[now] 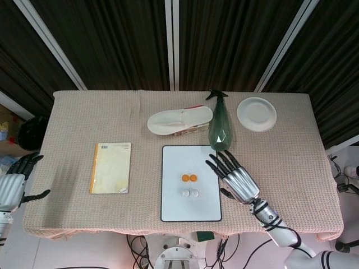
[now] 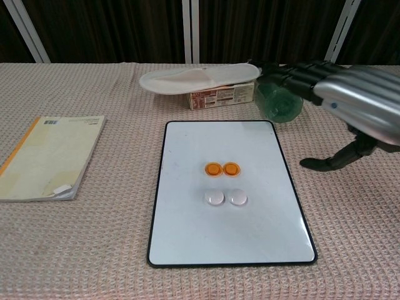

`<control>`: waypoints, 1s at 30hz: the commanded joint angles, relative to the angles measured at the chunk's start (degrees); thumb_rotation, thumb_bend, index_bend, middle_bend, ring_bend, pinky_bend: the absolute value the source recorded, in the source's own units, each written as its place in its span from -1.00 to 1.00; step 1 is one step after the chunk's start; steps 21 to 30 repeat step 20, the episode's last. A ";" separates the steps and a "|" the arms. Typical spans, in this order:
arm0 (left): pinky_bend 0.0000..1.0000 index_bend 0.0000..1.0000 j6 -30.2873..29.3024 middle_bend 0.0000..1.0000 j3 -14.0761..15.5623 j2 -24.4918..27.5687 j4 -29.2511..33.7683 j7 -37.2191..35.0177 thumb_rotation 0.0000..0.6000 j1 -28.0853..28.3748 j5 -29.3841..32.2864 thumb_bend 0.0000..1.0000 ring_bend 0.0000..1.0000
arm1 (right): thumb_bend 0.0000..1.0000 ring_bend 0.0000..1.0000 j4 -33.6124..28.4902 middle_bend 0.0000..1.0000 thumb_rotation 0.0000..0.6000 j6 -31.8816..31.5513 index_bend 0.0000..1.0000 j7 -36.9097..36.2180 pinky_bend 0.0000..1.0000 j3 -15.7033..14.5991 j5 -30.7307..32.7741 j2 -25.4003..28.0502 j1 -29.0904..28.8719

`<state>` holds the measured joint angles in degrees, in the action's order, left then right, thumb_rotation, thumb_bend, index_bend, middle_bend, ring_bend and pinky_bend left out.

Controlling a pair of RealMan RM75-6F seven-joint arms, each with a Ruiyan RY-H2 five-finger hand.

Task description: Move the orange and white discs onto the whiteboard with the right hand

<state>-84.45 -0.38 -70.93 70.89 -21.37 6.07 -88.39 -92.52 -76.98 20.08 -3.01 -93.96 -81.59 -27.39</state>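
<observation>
On the flat white whiteboard (image 2: 231, 244) lie two orange discs (image 2: 222, 169) and two white discs (image 2: 225, 199). Beside it, the right hand (image 1: 236, 177) hovers empty, fingers spread, near a green spray bottle (image 1: 219, 126). Off the table's left edge, the left hand (image 1: 14, 184) holds nothing.

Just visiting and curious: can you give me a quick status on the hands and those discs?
Right hand open, right of the whiteboard. Left hand idle off the table edge. Two orange discs and two white discs on the board. Nothing in the way.
</observation>
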 commanded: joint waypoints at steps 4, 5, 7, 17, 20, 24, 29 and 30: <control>-0.67 -0.72 -0.76 -0.82 -0.23 0.13 1.58 2.08 1.00 -0.34 0.16 -1.00 -0.82 | -0.70 -1.00 4.85 -1.00 1.00 -15.06 -1.00 -10.22 -1.00 -1.19 1.39 9.99 11.78; -0.67 -0.72 -0.79 -0.82 -0.21 0.12 1.98 2.63 1.00 -0.39 0.18 -1.00 -0.82 | -0.70 -1.00 6.34 -1.00 1.00 -16.44 -1.00 -11.28 -1.00 -1.07 2.86 10.48 13.58; -0.67 -0.72 -0.86 -0.82 -0.08 0.28 2.67 3.29 1.00 -0.41 -0.04 -1.00 -0.82 | -0.70 -1.00 8.32 -1.00 1.00 -16.97 -1.00 -13.04 -1.00 -0.79 5.79 11.08 15.83; -0.67 -0.72 -4.38 -0.82 0.30 0.42 3.70 9.25 1.00 -1.70 -1.77 -1.00 -0.82 | -0.70 -1.00 15.33 -1.00 1.00 -13.05 -1.00 -23.21 -1.00 1.67 13.12 10.41 20.48; -0.67 -0.72 -4.60 -0.82 0.58 0.82 4.21 11.05 1.00 -1.99 -1.99 -1.00 -0.82 | -0.70 -1.00 15.63 -1.00 1.00 -11.94 -1.00 -22.77 -1.00 2.27 13.17 10.24 20.40; -0.67 -0.72 -4.60 -0.82 0.58 0.82 4.21 11.05 1.00 -1.99 -1.99 -1.00 -0.82 | -0.70 -1.00 15.63 -1.00 1.00 -11.94 -1.00 -22.77 -1.00 2.27 13.17 10.24 20.40; -0.67 -0.72 -4.60 -0.82 0.58 0.82 4.21 11.05 1.00 -1.99 -1.99 -1.00 -0.82 | -0.70 -1.00 15.63 -1.00 1.00 -11.94 -1.00 -22.77 -1.00 2.27 13.17 10.24 20.40; -0.67 -0.72 -4.60 -0.82 0.58 0.82 4.21 11.05 1.00 -1.99 -1.99 -1.00 -0.82 | -0.70 -1.00 15.63 -1.00 1.00 -11.94 -1.00 -22.77 -1.00 2.27 13.17 10.24 20.40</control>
